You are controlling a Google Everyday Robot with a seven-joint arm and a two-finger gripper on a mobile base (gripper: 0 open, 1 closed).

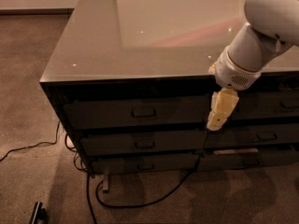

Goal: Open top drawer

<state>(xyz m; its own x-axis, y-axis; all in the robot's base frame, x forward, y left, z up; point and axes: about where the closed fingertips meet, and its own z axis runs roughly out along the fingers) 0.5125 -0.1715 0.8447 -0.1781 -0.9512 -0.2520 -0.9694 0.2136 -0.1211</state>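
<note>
The top drawer (pixel 107 115) is the dark front right under the countertop, on the left stack, and it stands closed. Its small loop handle (pixel 143 112) sits at the centre. My gripper (pixel 217 121), cream-coloured and hanging from the white arm (pixel 261 31), points down in front of the drawer's right end. It is well to the right of the handle and apart from it.
Two shallower dark drawers (pixel 145 144) (pixel 145 165) lie below, and more drawers (pixel 280 106) are to the right. The glossy countertop (pixel 154 36) overhangs them. A black cable (pixel 140 202) loops on the floor in front, and a small black object (pixel 38 213) lies at the lower left.
</note>
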